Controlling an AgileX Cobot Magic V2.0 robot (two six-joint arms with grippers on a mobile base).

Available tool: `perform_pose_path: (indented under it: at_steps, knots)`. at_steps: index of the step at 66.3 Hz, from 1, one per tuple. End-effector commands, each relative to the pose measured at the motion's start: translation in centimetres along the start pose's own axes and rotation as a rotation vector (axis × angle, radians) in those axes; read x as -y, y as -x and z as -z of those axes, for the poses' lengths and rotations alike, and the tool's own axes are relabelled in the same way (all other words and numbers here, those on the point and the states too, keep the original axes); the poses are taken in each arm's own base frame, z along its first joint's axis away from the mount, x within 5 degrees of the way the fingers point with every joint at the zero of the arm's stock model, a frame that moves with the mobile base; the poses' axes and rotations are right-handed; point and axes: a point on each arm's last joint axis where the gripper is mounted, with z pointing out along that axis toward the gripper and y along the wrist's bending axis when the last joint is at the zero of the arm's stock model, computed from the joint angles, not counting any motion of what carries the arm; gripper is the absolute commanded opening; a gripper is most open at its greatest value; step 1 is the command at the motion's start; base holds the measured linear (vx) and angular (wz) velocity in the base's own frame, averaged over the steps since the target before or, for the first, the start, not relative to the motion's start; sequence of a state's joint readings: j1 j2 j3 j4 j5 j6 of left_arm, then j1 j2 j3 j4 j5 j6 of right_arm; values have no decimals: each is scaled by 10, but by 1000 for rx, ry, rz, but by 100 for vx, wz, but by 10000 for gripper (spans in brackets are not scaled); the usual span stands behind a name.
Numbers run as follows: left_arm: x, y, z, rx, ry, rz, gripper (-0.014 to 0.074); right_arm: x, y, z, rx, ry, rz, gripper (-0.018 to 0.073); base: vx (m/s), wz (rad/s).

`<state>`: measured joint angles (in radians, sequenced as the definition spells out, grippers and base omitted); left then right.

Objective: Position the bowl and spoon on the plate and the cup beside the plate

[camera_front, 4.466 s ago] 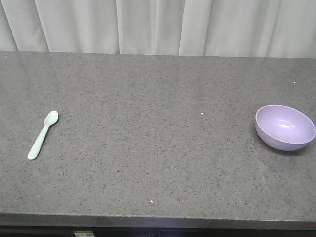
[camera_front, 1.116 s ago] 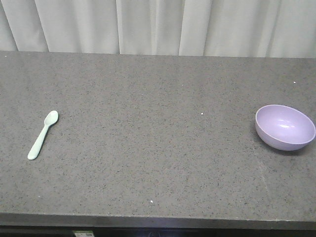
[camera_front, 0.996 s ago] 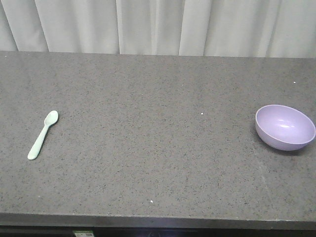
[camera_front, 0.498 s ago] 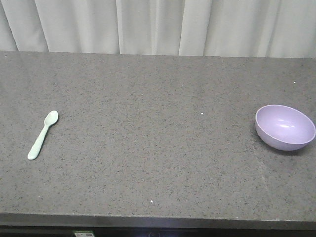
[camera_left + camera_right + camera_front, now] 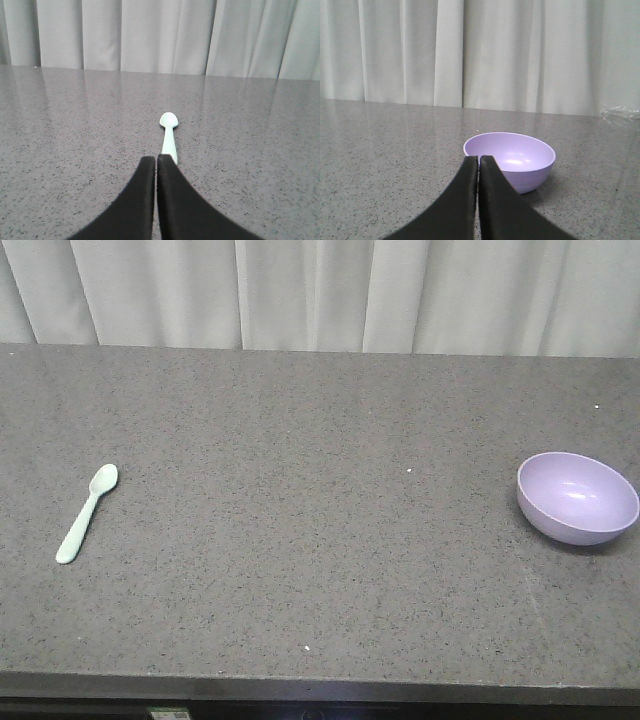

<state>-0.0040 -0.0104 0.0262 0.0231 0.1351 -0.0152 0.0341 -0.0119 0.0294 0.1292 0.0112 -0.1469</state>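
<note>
A grey speckled stone table (image 5: pixel 300 570) fills most of the front view, running from the near edge at 6 o'clock to a pale pleated curtain (image 5: pixel 320 290) that hangs along the whole far side at 12 o'clock.

The left gripper (image 5: pixel 157 159) shows only in its own wrist view, coming up from 6 o'clock. Its two black fingers are pressed together with just a thin seam between them, and nothing is held. The right gripper (image 5: pixel 479 159) looks the same in its wrist view: fingers together, a hairline gap, nothing clamped. Neither arm appears in the front view.

The bowl (image 5: pixel 577 497) sits upright on the table at 3 o'clock in the front view, close to the right edge of the picture, its purple inside open and bare. From the right wrist it lies just past the fingertips, slightly toward 1 o'clock, and part of its near wall is covered by the fingers.

The spoon (image 5: pixel 87 512) lies flat on the table at 9 o'clock in the front view — well apart from the bowl, with the wide middle of the table between them. Its scoop points to about 1 o'clock and its handle to 7 o'clock. From the left wrist it runs straight ahead to 12 o'clock, scoop at the far end. The handle's near end meets the tip of one finger — whether they touch cannot be told.
</note>
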Motion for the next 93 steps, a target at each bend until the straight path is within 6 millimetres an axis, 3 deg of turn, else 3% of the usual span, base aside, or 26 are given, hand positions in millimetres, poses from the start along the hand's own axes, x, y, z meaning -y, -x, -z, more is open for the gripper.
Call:
perform_pose_path:
  at_steps: [1,15,31,51,61,67,80,93]
  knots:
    - [0,-1,0,60,-2,18,-6,1,5,1,76,-16,11,-3,0,0]
    - [0,6,1,129,-5,47,-6,1,5,1,76,-16,9,-3,0,0]
    - [-1,17,3,246,-35,356,-6,2,5,1,79,-19,-99,-3,0,0]
    - [-1,20,3,268,-74,653,-6,4,11,1,101,-26,-392,-3,0,0]
    - [-2,25,5,314,-89,687,-6,2,44,6,153,9,-372,-3,0,0]
    - [-2,38,8,346,-102,684,-6,0,69,10,176,32,-312,-3,0,0]
    - [-1,88,27,392,-130,639,-6,-2,124,10,202,62,-239,-3,0,0]
    - [1,135,54,346,-111,460,7,-3,152,-1,170,79,-221,-3,0,0]
